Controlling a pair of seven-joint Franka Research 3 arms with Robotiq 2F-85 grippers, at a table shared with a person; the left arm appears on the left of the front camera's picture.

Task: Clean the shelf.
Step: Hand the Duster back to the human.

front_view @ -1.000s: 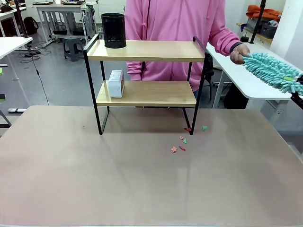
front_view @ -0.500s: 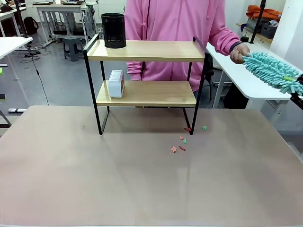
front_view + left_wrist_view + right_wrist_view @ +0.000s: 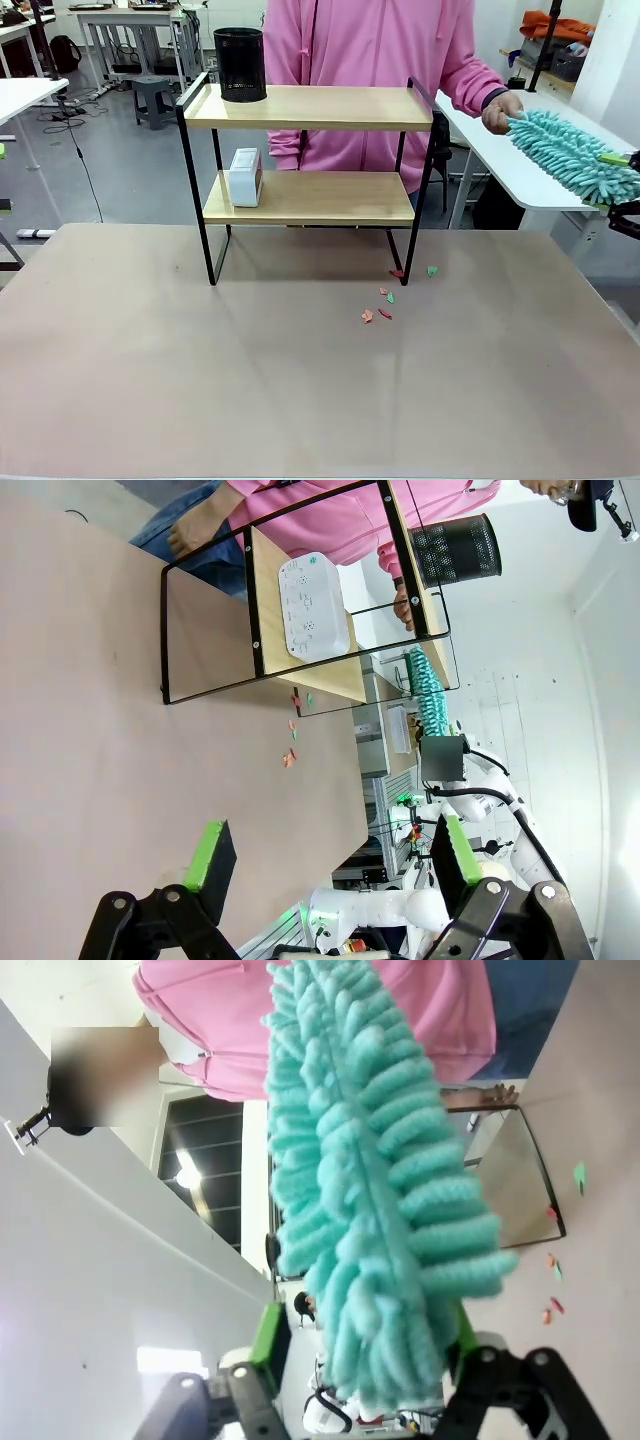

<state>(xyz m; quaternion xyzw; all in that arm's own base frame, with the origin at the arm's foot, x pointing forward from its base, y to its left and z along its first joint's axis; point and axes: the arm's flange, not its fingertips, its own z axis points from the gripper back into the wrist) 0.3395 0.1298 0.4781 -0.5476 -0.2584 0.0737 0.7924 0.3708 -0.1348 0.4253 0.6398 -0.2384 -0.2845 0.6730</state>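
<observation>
Shelf (image 3: 310, 150) at tabletop's (image 3: 200, 380) far edge, near side bare; left gripper (image 3: 330, 865) wide open, empty; right gripper (image 3: 365, 1345) straddling teal duster (image 3: 375, 1200) (grip uncertain), person's hand (image 3: 500, 108) at its tip.

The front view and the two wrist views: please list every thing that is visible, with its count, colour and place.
Two-tier shelf: one, light wooden boards in a black metal frame, far middle of the tan table.
Mesh cup: one, black, top board, left end.
Box-shaped device: one, white, lower board, left end.
Paper scraps: several, red and green, on the table by the shelf's front right leg.
Fluffy duster: one, teal, in the air at the far right.
Person's hand: one, holding the duster's far end.
Left gripper: one, black with green pads, open above the table.
Right gripper: one, jaws on either side of the duster's near end.
</observation>
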